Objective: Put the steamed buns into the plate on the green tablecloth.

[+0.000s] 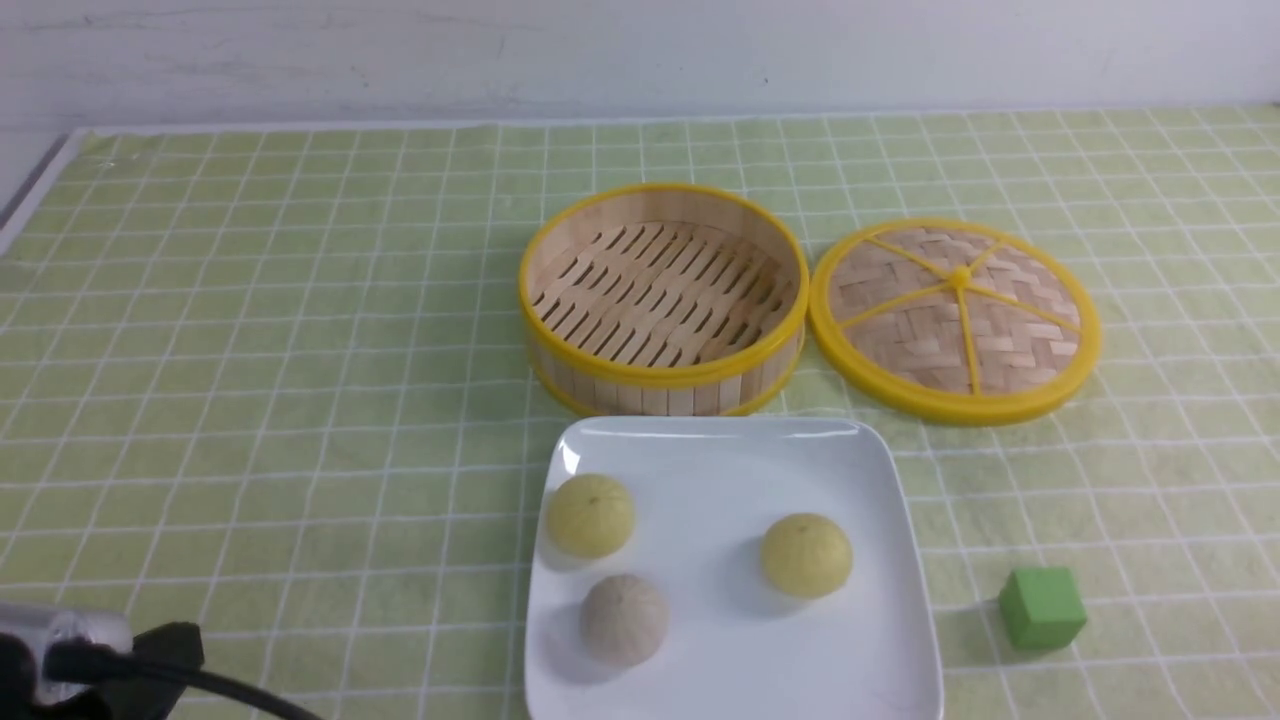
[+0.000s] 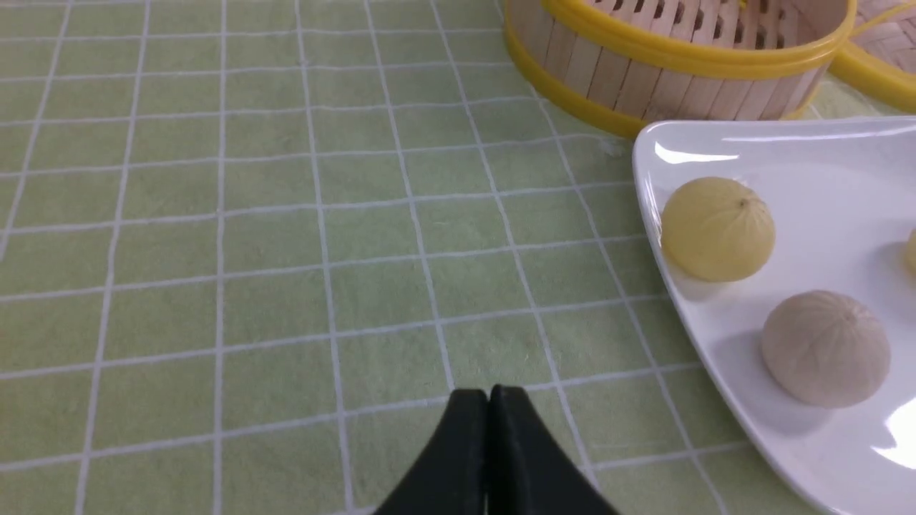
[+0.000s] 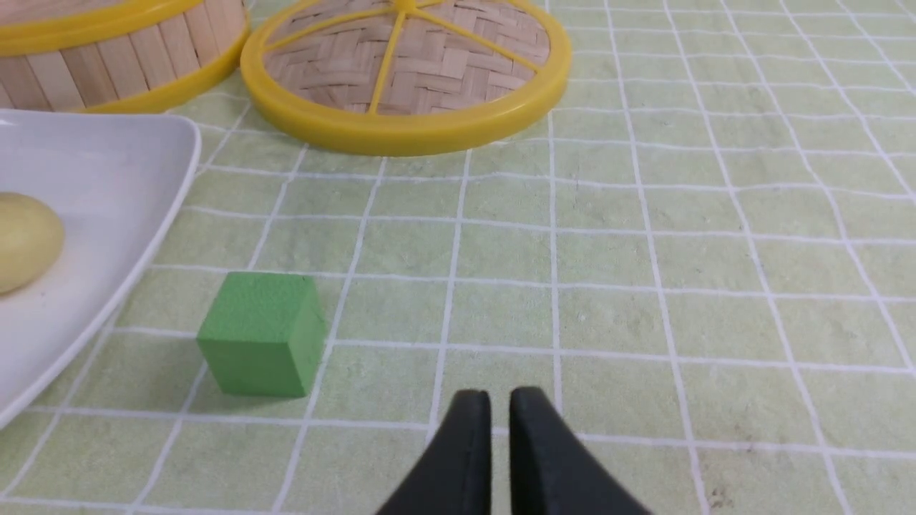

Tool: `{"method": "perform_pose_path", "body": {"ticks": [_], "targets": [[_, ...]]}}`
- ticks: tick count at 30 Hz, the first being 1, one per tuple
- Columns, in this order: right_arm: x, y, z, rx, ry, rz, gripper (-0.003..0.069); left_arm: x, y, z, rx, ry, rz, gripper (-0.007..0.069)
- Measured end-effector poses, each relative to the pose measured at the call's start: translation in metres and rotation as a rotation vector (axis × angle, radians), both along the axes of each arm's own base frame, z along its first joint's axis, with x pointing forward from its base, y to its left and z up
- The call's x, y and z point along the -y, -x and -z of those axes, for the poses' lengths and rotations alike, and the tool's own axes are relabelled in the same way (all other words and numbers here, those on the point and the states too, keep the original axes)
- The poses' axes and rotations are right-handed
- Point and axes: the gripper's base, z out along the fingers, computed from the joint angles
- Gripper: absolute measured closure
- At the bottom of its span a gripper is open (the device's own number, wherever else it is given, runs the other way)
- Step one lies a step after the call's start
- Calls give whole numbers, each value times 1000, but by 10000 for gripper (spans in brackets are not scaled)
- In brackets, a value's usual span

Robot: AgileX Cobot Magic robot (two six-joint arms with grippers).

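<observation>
Two pale yellow steamed buns lie in the white square plate (image 1: 880, 620) on the green tablecloth (image 1: 280, 400): one at the plate's left edge (image 1: 590, 515), one right of its middle (image 1: 806, 555). The left wrist view shows the plate (image 2: 823, 157) and the left bun (image 2: 718, 229); the right wrist view shows the plate (image 3: 107, 164) and part of the other bun (image 3: 25, 239). My left gripper (image 2: 489, 391) is shut and empty over bare cloth, left of the plate. My right gripper (image 3: 499, 395) is shut but for a thin slit, empty, right of the plate.
A grey-beige bun (image 1: 623, 618) also lies in the plate. An empty bamboo steamer basket (image 1: 662, 295) stands behind the plate, its lid (image 1: 955, 318) flat to the right. A small green cube (image 1: 1041, 607) sits right of the plate. Part of my left arm (image 1: 90, 660) shows at the bottom left.
</observation>
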Motion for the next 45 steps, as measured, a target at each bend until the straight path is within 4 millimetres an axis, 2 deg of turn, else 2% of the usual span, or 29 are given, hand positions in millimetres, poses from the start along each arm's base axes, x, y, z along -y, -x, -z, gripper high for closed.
{"method": "perform_pose_path", "body": {"ticks": [4, 9, 12, 45], "targets": [[0, 0, 0, 0, 0, 0, 583, -14, 13, 5, 86, 17, -111, 606], [0, 0, 0, 0, 0, 0, 578, -28, 26, 34, 146, -5, -288, 605], [0, 0, 0, 0, 0, 0, 575, -31, 27, 50, 122, -20, -346, 601], [0, 0, 0, 0, 0, 1, 545, -32, 27, 54, 117, -37, -364, 574]]}}
